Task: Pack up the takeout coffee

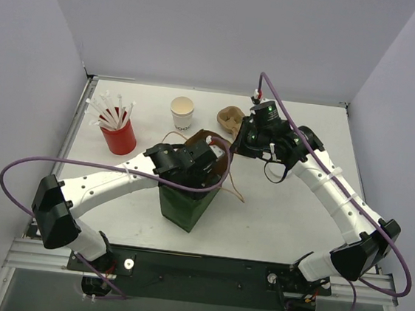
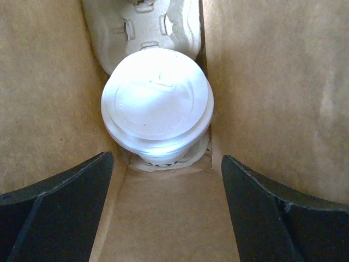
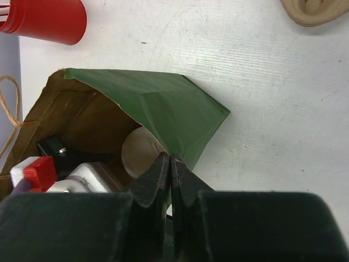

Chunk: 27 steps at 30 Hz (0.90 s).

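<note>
A small white paper cup (image 1: 182, 113) with a cream rim and dark print stands open on the table behind the green paper bag (image 1: 186, 204). My left gripper (image 1: 195, 165) reaches into the bag's mouth. In the left wrist view it (image 2: 166, 213) is open and empty above the takeout coffee, a white lidded cup (image 2: 157, 109), which sits in a pulp carrier on the bag's floor. My right gripper (image 1: 237, 142) is shut on the bag's rim; the right wrist view shows its tips (image 3: 170, 159) pinching the green paper (image 3: 163, 106), with the lid (image 3: 139, 153) visible inside.
A red cup of white straws (image 1: 117, 133) stands at the left and shows in the right wrist view (image 3: 49, 19). A brown pulp carrier (image 1: 230, 118) lies behind the bag, right of the paper cup, and shows in the right wrist view (image 3: 313, 11). The bag's twine handle (image 1: 234, 188) hangs loose.
</note>
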Available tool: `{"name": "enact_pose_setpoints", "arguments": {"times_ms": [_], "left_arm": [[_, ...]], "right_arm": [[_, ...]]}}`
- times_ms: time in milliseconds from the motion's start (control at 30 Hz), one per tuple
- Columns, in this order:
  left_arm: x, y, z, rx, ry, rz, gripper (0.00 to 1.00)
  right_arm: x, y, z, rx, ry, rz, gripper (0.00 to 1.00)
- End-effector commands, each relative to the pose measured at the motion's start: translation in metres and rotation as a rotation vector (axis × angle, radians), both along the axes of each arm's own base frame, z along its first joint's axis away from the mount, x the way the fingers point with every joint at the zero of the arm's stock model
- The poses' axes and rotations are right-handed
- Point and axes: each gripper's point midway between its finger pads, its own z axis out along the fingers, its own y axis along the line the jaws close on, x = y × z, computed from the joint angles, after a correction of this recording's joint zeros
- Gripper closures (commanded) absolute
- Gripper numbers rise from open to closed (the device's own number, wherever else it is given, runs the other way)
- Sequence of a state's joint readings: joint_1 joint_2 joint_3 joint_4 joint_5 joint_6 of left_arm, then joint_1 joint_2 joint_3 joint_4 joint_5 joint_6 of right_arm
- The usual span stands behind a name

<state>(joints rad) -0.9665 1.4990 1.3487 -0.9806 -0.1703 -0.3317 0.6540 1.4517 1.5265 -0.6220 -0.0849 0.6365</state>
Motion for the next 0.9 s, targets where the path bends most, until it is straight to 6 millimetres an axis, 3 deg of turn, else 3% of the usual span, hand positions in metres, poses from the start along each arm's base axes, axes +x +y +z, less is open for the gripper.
{"name": "enact_pose_setpoints", "arguments": {"times_ms": [0, 867], "left_arm": [[0.007, -0.015, 0.037, -0.130, -0.086, -0.019, 0.09], [0.015, -0.016, 0.073, -0.161, -0.153, -0.021, 0.12]], "right_arm": [[-0.001, -0.006, 0.027, 0.021, -0.056, -0.033, 1.00], [-0.004, -0.017, 0.030, -0.022, -0.047, -0.061, 1.00]]}}
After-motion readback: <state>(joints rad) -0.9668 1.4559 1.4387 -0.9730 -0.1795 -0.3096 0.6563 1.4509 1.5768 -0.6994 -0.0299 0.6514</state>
